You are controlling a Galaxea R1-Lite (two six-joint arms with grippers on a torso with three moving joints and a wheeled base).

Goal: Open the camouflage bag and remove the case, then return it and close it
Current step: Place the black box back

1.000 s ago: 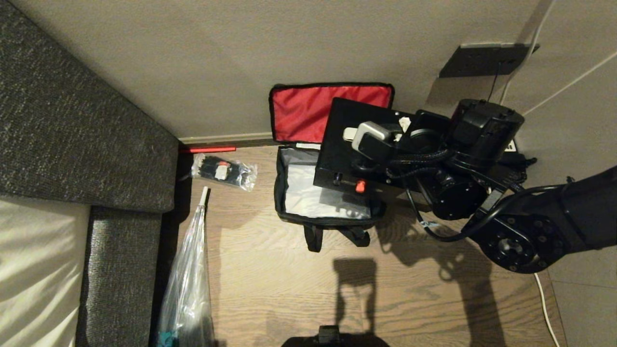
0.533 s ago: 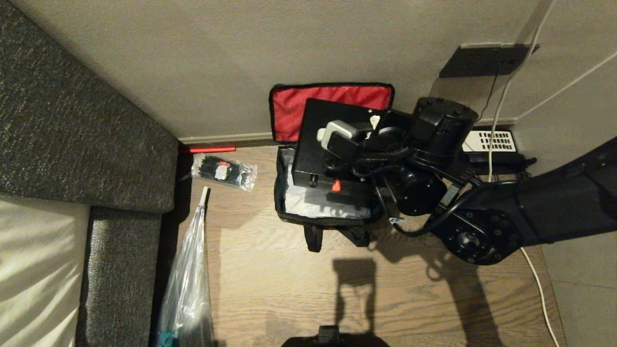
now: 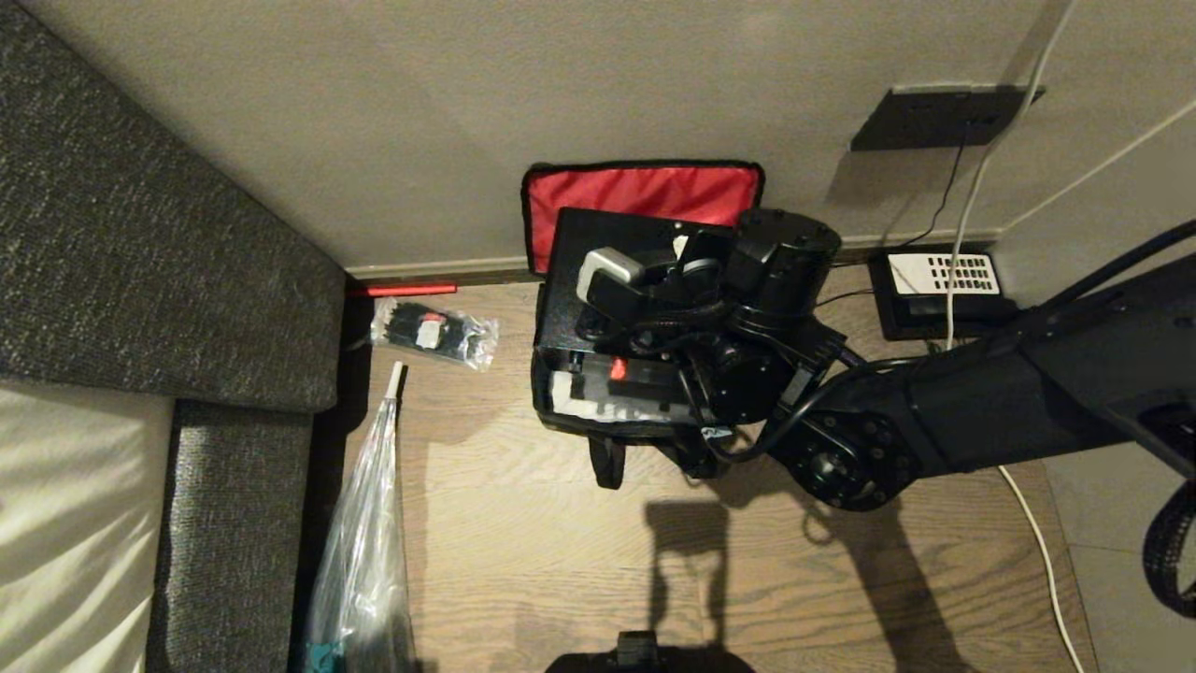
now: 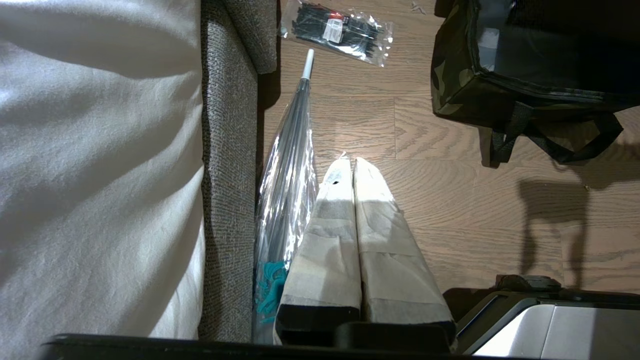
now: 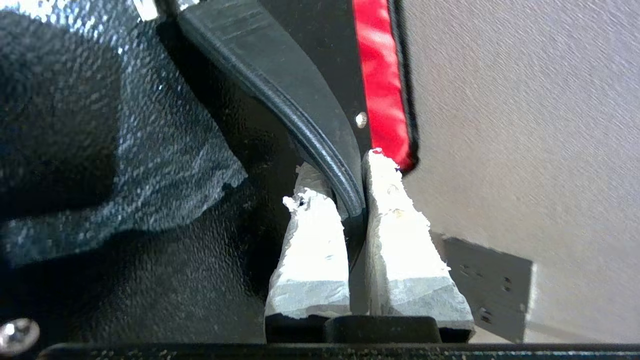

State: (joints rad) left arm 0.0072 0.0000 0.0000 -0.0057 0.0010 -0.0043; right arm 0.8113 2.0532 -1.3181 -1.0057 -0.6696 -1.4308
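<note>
The right gripper is clamped on the handle of the case, suspending the case tilted above the open camouflage bag, positioned for reinsertion. The red lid lining stands at 12 o'clock against the wall. The left gripper is parked, jaws together.

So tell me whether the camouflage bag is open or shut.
Open. The camouflage bag has its red-lined lid standing against the wall, and the case sits over its opening.

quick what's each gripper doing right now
Left gripper: closed, holding nothing.
Right gripper: closed on the case's handle over the camouflage bag.
</note>
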